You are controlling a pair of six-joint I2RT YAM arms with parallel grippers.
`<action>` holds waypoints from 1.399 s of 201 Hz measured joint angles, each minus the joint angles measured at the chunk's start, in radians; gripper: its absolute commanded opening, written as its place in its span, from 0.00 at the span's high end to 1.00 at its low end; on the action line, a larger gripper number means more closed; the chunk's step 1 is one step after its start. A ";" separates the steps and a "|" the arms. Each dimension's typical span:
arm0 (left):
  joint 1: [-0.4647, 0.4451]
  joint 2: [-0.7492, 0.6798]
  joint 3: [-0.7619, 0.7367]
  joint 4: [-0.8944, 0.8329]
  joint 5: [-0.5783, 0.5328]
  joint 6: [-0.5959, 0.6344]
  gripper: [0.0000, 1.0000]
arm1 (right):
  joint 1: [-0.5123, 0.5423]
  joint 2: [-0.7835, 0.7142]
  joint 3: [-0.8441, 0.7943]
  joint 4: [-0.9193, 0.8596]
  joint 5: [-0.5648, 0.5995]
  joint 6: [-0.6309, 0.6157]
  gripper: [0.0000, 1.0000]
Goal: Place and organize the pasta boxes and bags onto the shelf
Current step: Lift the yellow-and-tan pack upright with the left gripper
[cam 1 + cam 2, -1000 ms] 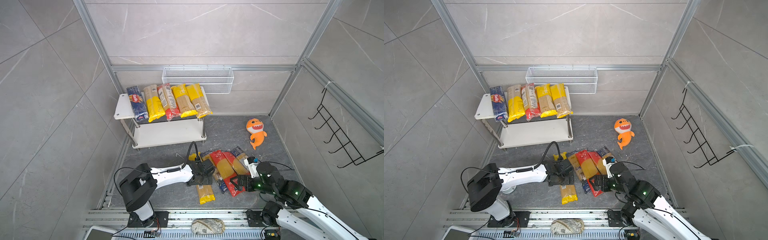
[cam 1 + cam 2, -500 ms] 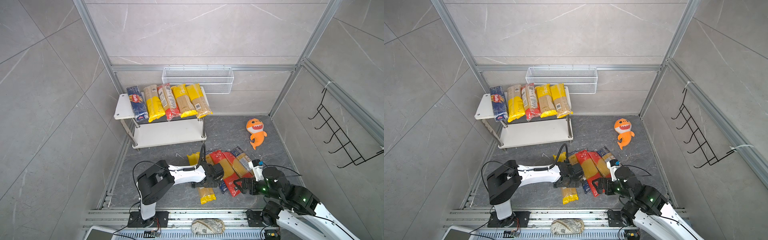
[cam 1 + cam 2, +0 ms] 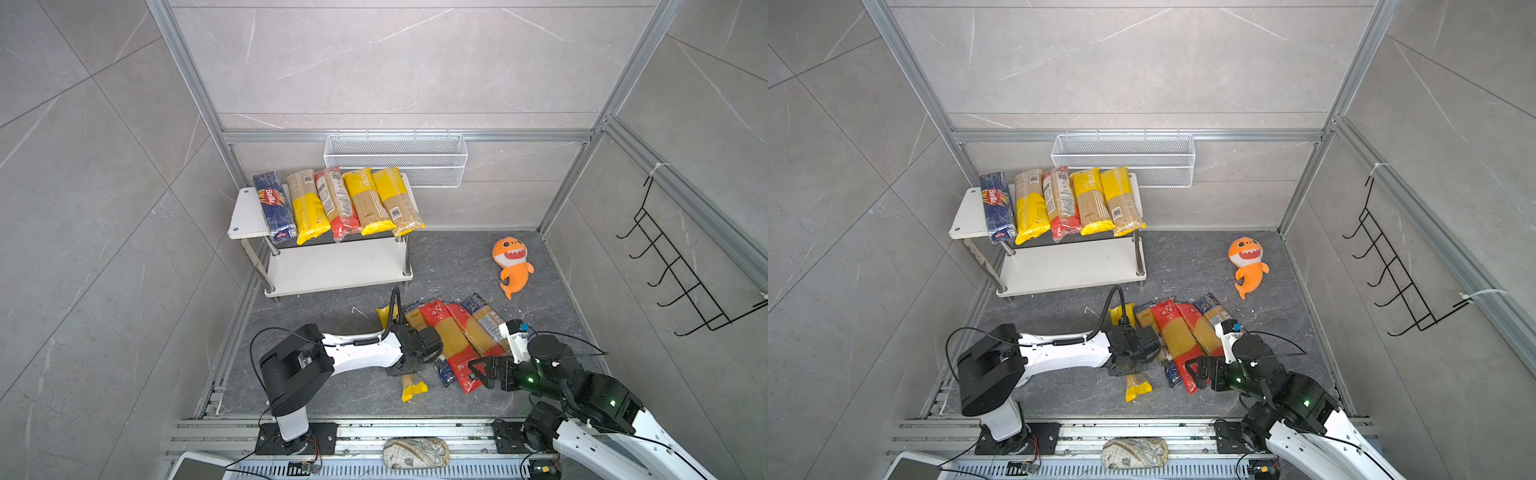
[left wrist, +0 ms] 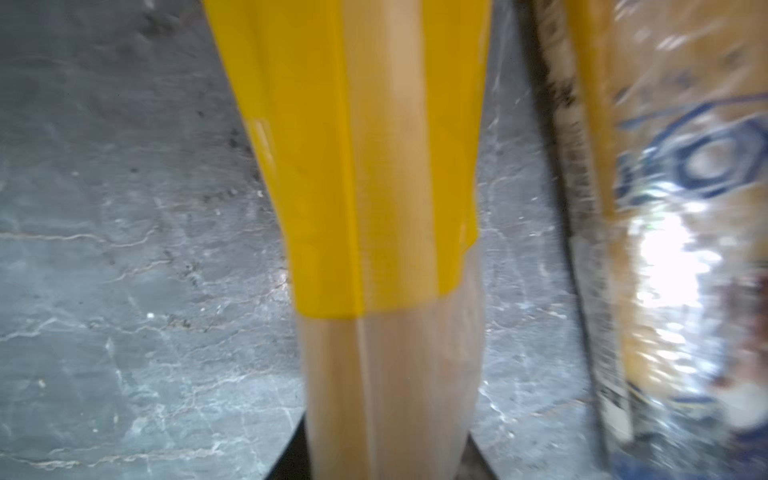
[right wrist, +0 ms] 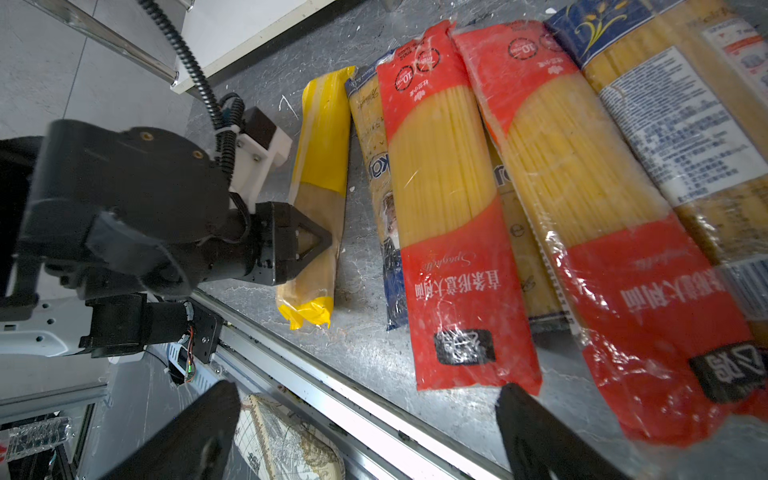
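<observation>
The left gripper (image 5: pixel 309 245) is clamped on a yellow-ended spaghetti pack (image 4: pixel 386 208) near the front edge of the dark stone floor (image 3: pixel 449 266). The right gripper (image 5: pixel 365 388) is spread apart over red packs (image 5: pixel 449 208) alongside. Five packs (image 3: pixel 336 203) are lined across the shelf (image 3: pixel 332 266) top board in the back-left corner, enclosed by grey tiled walls (image 3: pixel 395 62).

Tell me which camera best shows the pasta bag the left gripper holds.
Right wrist view: yellow-ended bag seen end to end, left gripper shut on its middle. Left wrist gives a blurred close-up; both top views show only its ends.
</observation>
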 measured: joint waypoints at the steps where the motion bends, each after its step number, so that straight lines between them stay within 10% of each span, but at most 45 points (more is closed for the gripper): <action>1: 0.000 -0.002 -0.002 0.002 0.000 0.000 0.98 | 0.000 0.002 0.000 0.000 0.000 0.000 0.00; 115: -0.011 -0.424 -0.156 -0.271 -0.019 0.017 1.00 | 0.000 0.276 0.054 0.209 -0.125 -0.003 0.00; 178: -0.011 -0.782 -0.003 -0.601 -0.155 0.003 1.00 | 0.002 0.440 0.136 0.315 -0.182 -0.010 0.00; 281: -0.011 -0.905 0.246 -0.896 -0.334 -0.138 1.00 | 0.002 0.605 0.295 0.364 -0.234 -0.061 0.00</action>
